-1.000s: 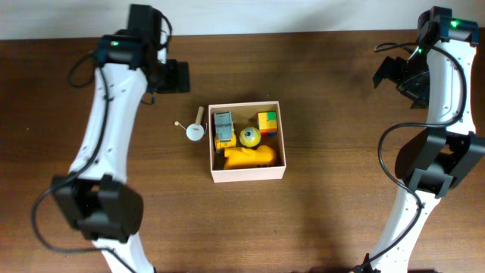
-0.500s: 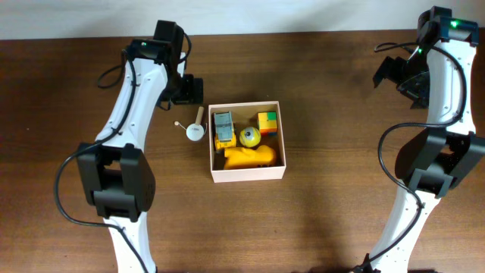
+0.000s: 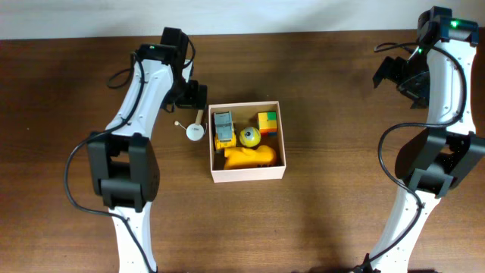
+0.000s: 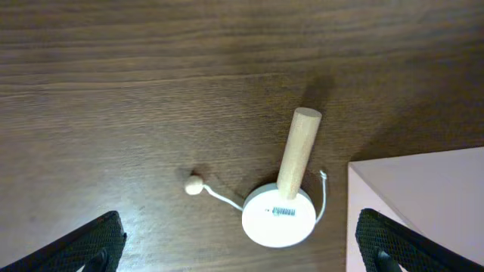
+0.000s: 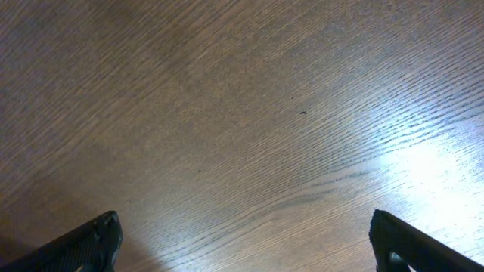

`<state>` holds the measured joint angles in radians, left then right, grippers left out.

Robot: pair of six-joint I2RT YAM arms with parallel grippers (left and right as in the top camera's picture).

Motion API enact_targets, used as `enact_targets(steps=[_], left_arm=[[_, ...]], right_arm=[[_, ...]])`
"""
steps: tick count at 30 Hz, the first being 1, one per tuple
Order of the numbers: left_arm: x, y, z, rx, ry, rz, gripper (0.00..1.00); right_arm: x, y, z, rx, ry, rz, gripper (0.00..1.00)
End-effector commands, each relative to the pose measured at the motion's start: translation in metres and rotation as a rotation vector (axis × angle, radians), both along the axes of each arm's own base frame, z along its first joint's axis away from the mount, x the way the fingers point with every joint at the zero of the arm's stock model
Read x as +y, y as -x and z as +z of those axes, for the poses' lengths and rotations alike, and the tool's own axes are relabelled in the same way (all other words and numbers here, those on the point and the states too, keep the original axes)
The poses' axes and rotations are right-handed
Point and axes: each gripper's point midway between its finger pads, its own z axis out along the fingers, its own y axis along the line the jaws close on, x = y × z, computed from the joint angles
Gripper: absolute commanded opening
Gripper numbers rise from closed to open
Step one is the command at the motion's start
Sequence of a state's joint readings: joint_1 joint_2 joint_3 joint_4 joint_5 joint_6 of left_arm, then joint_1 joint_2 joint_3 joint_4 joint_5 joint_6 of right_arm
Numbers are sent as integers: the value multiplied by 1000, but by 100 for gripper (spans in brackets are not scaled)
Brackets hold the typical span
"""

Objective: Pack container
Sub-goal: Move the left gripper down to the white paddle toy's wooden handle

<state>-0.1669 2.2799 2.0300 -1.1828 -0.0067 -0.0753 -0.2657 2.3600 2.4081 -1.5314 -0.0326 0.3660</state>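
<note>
Left pincer (image 4: 242, 243) hangs spread wide over the white disc toy with wooden handle (image 4: 278, 215), lying just left of the square white cardboard container (image 3: 247, 175); we judge it poised to straddle and grab.

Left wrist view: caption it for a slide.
Open left gripper hovering over a rattle drum on the table, beside the container corner.

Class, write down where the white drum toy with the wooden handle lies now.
In the overhead view the drum toy lies on the table, just outside the left wall of the box, near its far corner.
</note>
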Motion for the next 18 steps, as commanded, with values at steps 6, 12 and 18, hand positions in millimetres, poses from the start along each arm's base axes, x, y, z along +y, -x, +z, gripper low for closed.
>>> enact_targets(steps=[6,12,18], left_arm=[[-4,1,-35,60,14,-53,99],[-5,-2,-39,47,14,-72,99],[-6,-6,-45,32,15,-79,99]], right_arm=[[2,-1,-2,0,-6,-6,99],[2,-1,-2,0,-6,-6,99],[2,-1,-2,0,-6,-6,99]])
